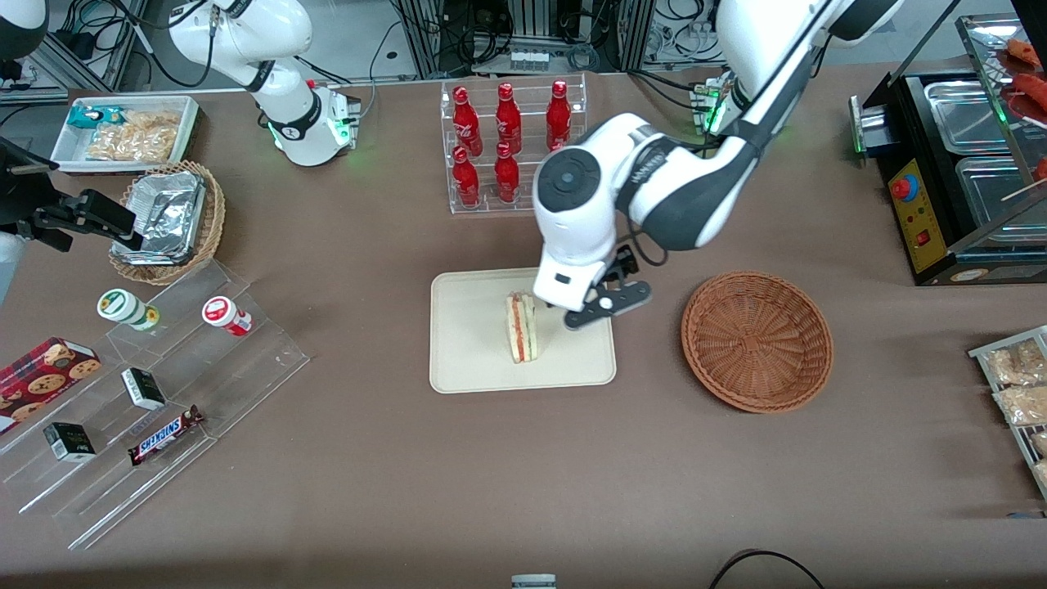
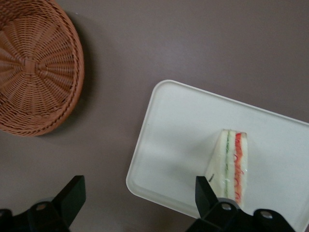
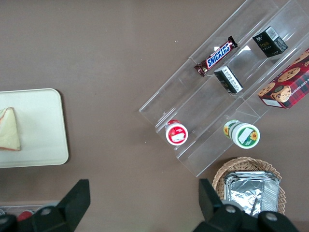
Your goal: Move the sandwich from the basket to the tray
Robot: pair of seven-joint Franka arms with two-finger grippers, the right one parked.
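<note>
On the Tray, Sandwich Set Down

Over the tray edge, the gripper hangs with fingers spread apart, holding nothing. The sandwich stands on the tray; the basket sits at the tray's 3 o'clock on the bench.

- Left arm: glossy white shells, dark grey joint bands, round grey cap
- Gripper above the tray: black fingers, parted
- Base: green light
</note>
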